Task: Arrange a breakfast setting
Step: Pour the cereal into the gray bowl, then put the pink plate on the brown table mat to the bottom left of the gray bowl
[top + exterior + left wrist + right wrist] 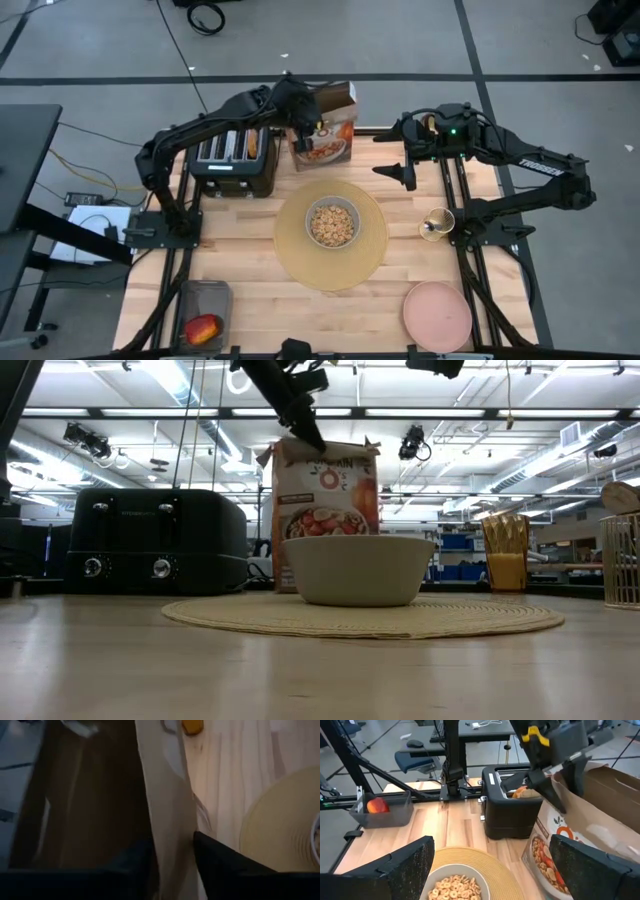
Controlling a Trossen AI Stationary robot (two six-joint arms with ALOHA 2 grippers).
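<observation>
— How is everything being placed around the placemat [331, 235]?

— The bowl [332, 223] is being carried on the placemat's middle. The cereal box [325, 125] is being kept behind the placemat at the table's far edge, with the toaster [233, 160] to the box's left. The glass [437, 224] is being kept right of the placemat, and the plate [437, 315] right and nearer the front. The apple [203, 328] is being held in a bin [190, 297] at the placemat's front left.

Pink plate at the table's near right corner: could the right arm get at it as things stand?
Probably yes. The pink plate lies bare on the right arm's side, nothing on it or around it, and the right gripper hangs open and empty.
</observation>
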